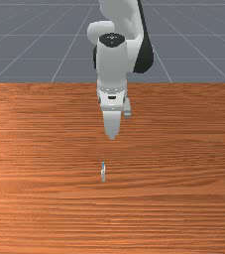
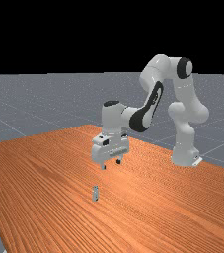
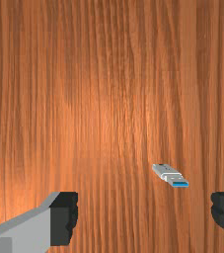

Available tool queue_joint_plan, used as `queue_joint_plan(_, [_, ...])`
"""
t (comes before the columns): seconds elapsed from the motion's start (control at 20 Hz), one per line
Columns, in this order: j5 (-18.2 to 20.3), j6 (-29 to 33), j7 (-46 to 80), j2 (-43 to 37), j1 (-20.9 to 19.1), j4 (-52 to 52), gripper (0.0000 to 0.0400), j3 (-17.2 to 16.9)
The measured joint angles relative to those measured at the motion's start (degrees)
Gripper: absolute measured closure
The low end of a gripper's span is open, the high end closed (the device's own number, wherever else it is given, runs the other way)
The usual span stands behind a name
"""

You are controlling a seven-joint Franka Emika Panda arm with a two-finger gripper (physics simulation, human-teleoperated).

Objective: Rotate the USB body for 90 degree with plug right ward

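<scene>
Colours, as observed. USB [image 1: 103,173]: pale grey to white; blue at its 12 o'clock end, front view. Wrist view: grey casing, whitish band at mid-length, blue inside the plug's mouth. Table [image 1: 39,198]: orange-brown, darker wavy grain, streaks running 9 to 3 o'clock in the front view. Arm [image 2: 157,71]: white, black caps and bands at joints. Gripper [image 2: 111,164]: white and light grey, black tips. Fingers [image 3: 22,232]: mid-grey, pads [image 3: 64,217] black. Floor [image 2: 24,108]: blue-grey, thin paler lines. Sky [image 2: 84,34]: plain black, 12 o'clock in far view.
</scene>
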Motion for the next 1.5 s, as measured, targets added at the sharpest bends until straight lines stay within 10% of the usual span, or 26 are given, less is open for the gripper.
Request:
queue_joint_plan(0.1, [0.0, 0.0, 0.0, 0.0, 0.0, 0.0, 0.0252, 0.0])
queue_joint_plan(0.25, [0.0, 0.0, 0.0, 0.0, 0.0, 0.0, 0.0367, 0.0])
queue_joint_plan(1.1, [-0.1, -5.1, -11.3, 5.9, -8.1, 7.5, 0.04, -3.5])
queue_joint_plan(1.5, [0.6, 7.2, -11.4, 20.0, -8.4, 9.0, 0.04, -3.1])
